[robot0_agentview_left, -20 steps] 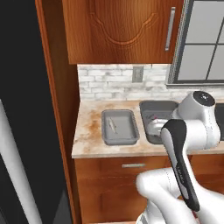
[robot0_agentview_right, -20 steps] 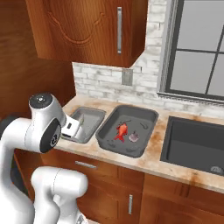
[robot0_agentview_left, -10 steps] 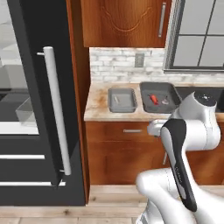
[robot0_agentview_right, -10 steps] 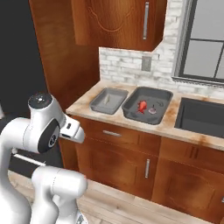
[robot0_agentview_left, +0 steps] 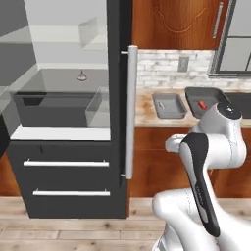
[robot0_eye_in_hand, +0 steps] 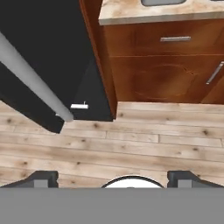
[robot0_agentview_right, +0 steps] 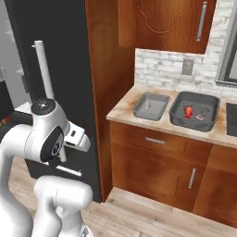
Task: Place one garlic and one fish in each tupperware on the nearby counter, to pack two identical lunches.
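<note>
On the beige counter, red fish and garlic lie in the darker tray; beside it, a lighter tray. Pincer gapes wide over wood floor.

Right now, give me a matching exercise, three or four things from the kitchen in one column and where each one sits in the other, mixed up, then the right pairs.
Things:
1. red fish
2. smaller grey tray
3. garlic bulb
4. gripper

Places:
A. on a glassy shelf inside the open fridge
B. open, pointing down at the wooden floor
C. in the larger dark tray
D. on the counter, nearer the fridge than the dark tray

Pairs: 1-C, 2-D, 3-A, 4-B
</note>
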### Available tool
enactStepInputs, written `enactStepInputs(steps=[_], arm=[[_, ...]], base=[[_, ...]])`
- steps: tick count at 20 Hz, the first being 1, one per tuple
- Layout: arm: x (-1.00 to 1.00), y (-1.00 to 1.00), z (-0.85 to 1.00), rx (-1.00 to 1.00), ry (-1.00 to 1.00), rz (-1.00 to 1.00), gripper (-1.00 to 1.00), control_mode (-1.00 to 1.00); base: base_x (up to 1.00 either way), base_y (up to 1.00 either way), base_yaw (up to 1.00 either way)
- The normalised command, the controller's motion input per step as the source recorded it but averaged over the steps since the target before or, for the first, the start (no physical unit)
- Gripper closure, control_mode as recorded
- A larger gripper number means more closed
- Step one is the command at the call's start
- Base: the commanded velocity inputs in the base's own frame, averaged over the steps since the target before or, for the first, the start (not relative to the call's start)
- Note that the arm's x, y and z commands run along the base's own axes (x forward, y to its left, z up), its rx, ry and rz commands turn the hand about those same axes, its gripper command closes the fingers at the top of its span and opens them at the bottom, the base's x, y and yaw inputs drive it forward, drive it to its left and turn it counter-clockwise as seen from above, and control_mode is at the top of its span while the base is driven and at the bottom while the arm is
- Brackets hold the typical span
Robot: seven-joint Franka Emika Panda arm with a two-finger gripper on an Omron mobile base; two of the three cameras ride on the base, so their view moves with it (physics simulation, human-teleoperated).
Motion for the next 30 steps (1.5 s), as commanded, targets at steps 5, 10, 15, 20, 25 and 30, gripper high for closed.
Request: enactStepInputs(steps=[5,10,15,20,25,30], arm=[[0.0,0.0,0.0,0.0,0.0,0.0,-1.0,1.0],[0.0,0.0,0.0,0.0,0.0,0.0,-1.0,1.0],[0.0,0.0,0.0,0.0,0.0,0.0,-1.0,1.0],[0.0,0.0,0.0,0.0,0.0,0.0,-1.0,1.0],[0.0,0.0,0.0,0.0,0.0,0.0,-1.0,1.0],[0.0,0.0,0.0,0.0,0.0,0.0,-1.0,1.0]], base=[[-0.92,0.59,0.02],[0.11,0.99,0.0],[0.4,1.0,0.0],[0.35,0.79,0.0],[0.02,0.05,-0.15],[0.0,0.1,-0.23]])
